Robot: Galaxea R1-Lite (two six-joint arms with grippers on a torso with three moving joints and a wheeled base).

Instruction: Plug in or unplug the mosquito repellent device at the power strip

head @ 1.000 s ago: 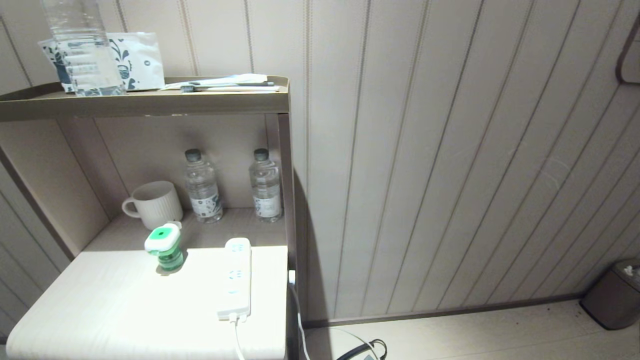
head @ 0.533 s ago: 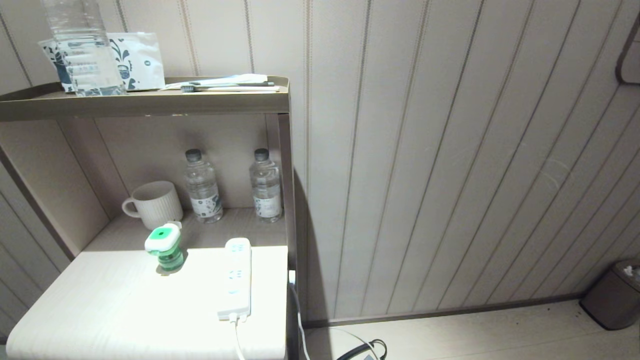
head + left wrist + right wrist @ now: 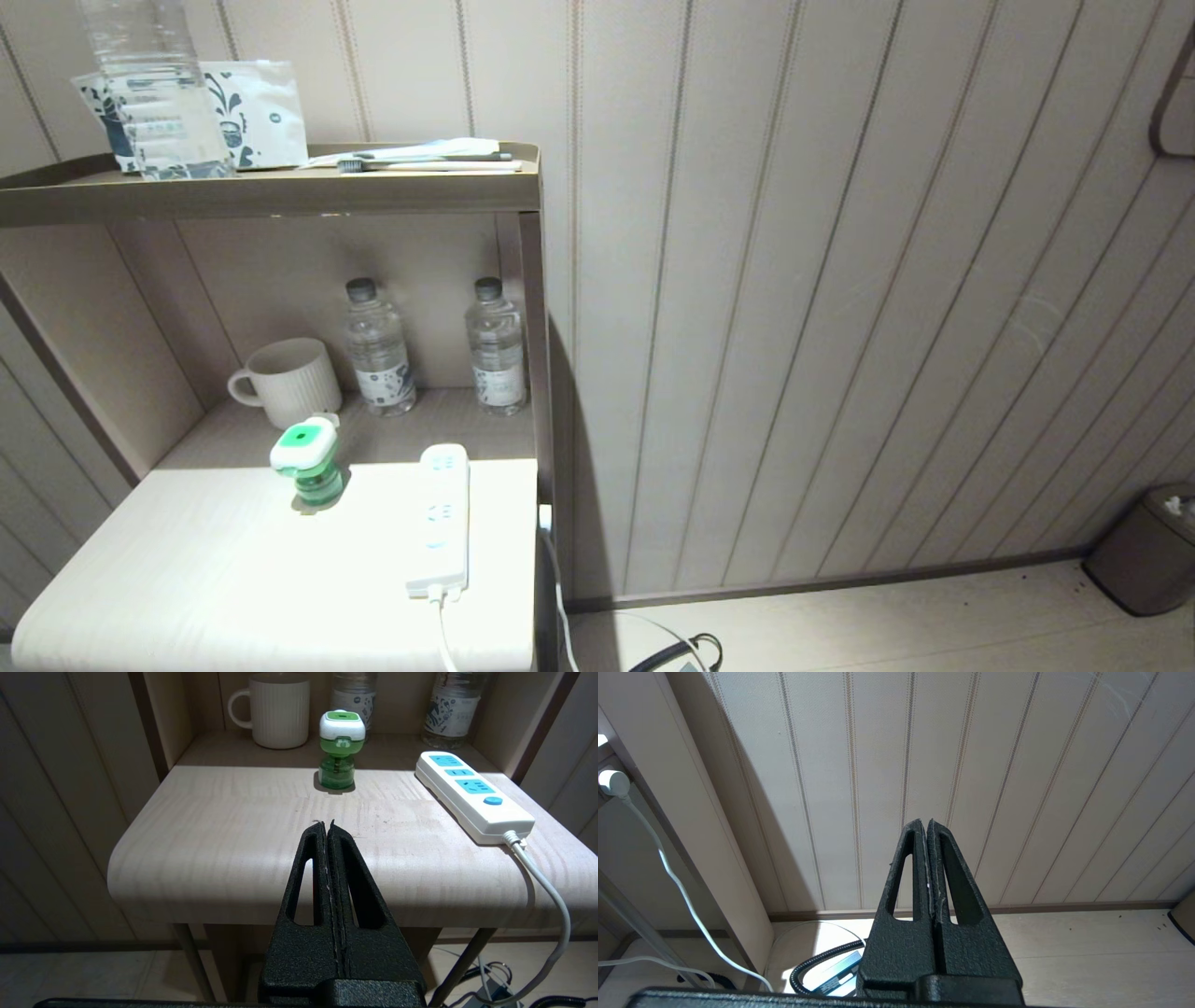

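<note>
Two black grippers show only in their own wrist views, each with its fingers pressed flat together and holding nothing. The left gripper [image 3: 327, 823] hangs in front of the near edge of the pale wooden tabletop [image 3: 187, 579], pointing across it toward the shelf unit. The right gripper [image 3: 924, 821] points at the ribbed beige wall panelling [image 3: 840, 280] beside the table, above the floor.

The mosquito repellent device [image 3: 305, 461], a small unit with a white rounded-square top and green centre over a translucent green bottle, stands upright on the tabletop near its back edge, unplugged. The power strip [image 3: 441, 518], a long flat white bar with pale blue socket faces and a round blue button, lies to its right along the table's right side, apart from the device; its white cable [image 3: 542, 882] drops over the near edge.

Behind them, in the shelf recess, stand a ribbed white mug [image 3: 288, 381] and two clear water bottles [image 3: 378, 347] with dark caps; their label print is too small to read. On the brown upper shelf [image 3: 280, 191] sit a larger clear bottle [image 3: 154, 89], a white packet with dark blue patterning [image 3: 261, 112], and wrapped toiletries [image 3: 429, 154]. A dark bin [image 3: 1153, 551] stands on the floor at far right.
</note>
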